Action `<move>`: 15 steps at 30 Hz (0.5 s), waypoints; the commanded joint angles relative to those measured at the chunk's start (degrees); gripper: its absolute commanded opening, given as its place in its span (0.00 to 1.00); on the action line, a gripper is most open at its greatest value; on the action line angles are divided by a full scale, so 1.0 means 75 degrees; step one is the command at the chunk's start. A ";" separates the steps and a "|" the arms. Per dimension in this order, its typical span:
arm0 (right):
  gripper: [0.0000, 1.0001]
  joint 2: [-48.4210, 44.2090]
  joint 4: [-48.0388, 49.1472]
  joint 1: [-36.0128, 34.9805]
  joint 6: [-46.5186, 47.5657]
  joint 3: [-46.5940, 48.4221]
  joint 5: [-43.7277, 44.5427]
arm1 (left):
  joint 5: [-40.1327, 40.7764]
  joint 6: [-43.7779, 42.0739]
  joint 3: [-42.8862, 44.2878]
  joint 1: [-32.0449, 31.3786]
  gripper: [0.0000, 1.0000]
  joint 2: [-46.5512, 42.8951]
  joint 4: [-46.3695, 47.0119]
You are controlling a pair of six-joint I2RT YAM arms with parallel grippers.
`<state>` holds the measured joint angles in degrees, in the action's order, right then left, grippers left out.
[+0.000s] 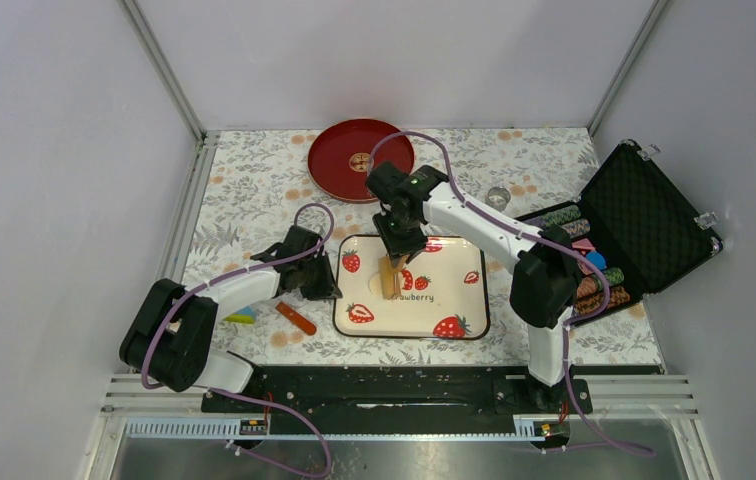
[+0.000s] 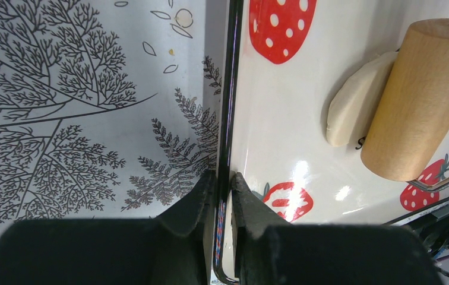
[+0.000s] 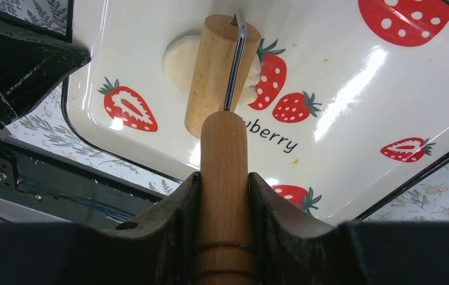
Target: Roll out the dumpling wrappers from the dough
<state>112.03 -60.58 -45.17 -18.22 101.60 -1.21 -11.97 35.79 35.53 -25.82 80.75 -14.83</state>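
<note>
While left hand (image 2: 223,178) pinches tray rim (image 2: 229,89), right hand (image 3: 224,178) grips roller (image 3: 216,65) atop dough (image 3: 177,56).

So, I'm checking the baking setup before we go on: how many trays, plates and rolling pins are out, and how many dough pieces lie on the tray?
strawberry tray: 1
red plate: 1
rolling pin: 1
dough piece on the tray: 1
Total: 4

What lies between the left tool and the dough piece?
Only bare white strawberry tray floor lies between the left tool and the dough piece; the left wrist view shows it.
</note>
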 commanded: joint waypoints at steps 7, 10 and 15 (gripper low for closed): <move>0.00 0.0122 -0.0284 0.0022 0.0290 -0.0719 0.1551 | 0.0435 -0.0158 -0.0120 -0.0060 0.00 0.0237 -0.0217; 0.00 0.0104 -0.0280 0.0028 0.0305 -0.0861 0.1682 | 0.0438 -0.0166 -0.0124 -0.0055 0.00 0.0238 -0.0221; 0.00 0.0006 -0.0162 0.0120 0.0397 -0.1242 0.1663 | 0.0441 -0.0158 -0.0130 -0.0060 0.00 0.0237 -0.0225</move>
<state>109.67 -57.74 -45.54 -17.96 97.58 -0.27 -11.97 35.79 35.53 -25.82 80.75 -14.83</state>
